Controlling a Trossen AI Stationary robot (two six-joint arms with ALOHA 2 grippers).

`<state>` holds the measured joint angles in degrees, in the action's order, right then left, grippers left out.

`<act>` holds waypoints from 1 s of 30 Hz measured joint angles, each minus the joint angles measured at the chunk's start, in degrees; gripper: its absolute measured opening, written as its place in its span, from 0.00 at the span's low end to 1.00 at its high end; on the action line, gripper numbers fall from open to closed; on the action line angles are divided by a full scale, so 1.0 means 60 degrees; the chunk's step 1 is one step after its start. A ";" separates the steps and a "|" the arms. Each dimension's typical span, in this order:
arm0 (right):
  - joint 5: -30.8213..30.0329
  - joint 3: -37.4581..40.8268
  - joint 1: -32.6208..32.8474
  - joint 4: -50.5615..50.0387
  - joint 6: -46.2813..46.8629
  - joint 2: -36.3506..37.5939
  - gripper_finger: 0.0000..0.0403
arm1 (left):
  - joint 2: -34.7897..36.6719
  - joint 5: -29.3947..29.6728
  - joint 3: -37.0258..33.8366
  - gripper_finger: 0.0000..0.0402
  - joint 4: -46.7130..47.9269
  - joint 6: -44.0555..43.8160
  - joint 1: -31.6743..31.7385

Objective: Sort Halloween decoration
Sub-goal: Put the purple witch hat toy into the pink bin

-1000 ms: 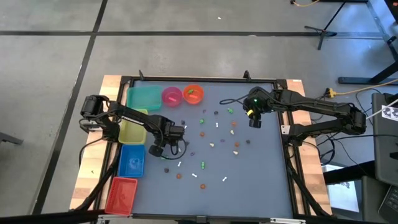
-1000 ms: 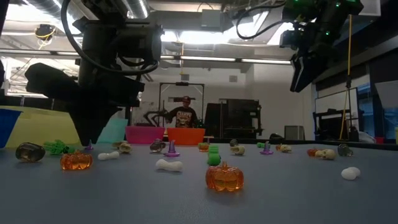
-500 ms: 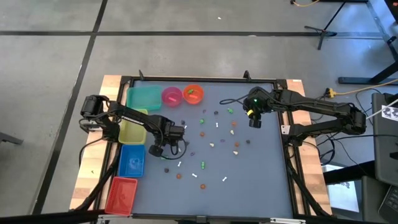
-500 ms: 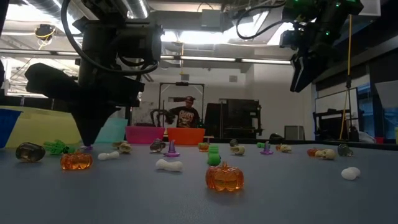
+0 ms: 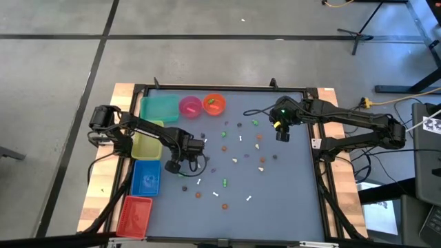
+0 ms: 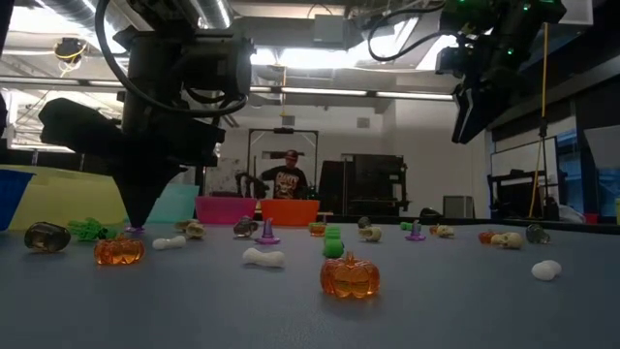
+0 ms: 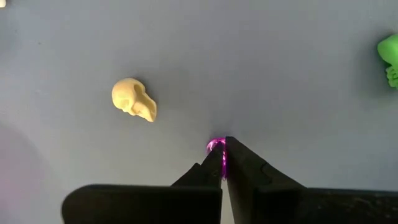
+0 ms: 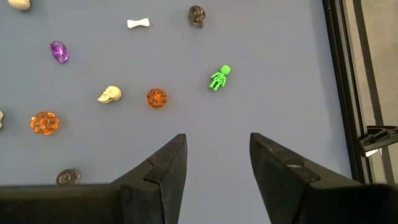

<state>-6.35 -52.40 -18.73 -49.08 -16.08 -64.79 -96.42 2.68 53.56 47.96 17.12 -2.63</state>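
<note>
Most of the sorting is left, I judge: the grey table (image 5: 296,200) carries a wide scatter of Halloween decoration (image 5: 234,160) near its middle, while the row of bins (image 5: 147,180) and bowls (image 5: 191,106) along its left and far sides shows few pieces. The left gripper (image 7: 222,163), down at the mat beside the yellow bin, pinches a tiny purple trinket (image 7: 214,145) between pressed-together fingers, its shape mostly hidden. The right gripper (image 8: 217,160) hovers over the far right, fingers spread and empty.

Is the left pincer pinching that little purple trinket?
Yes, in the left wrist view the left pincer is shut down at the tabletop with a small purple trinket caught between its tips.
</note>
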 joint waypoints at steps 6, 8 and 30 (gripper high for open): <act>-0.0002 -0.0004 0.0000 0.0000 -0.0002 0.0000 0.43 | 0.0000 0.0000 0.0000 0.00 0.0001 -0.0003 0.0000; -0.0004 -0.0004 0.0001 0.0000 -0.0004 0.0000 0.43 | 0.0000 0.0000 0.0003 0.00 0.0000 0.0001 0.0000; -0.0004 -0.0004 -0.0002 0.0002 -0.0002 0.0000 0.43 | 0.0000 0.0000 0.1357 0.00 0.0146 0.0001 0.0974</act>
<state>-6.37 -52.42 -18.74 -49.07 -16.09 -64.79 -96.42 2.68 61.70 48.84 17.12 3.21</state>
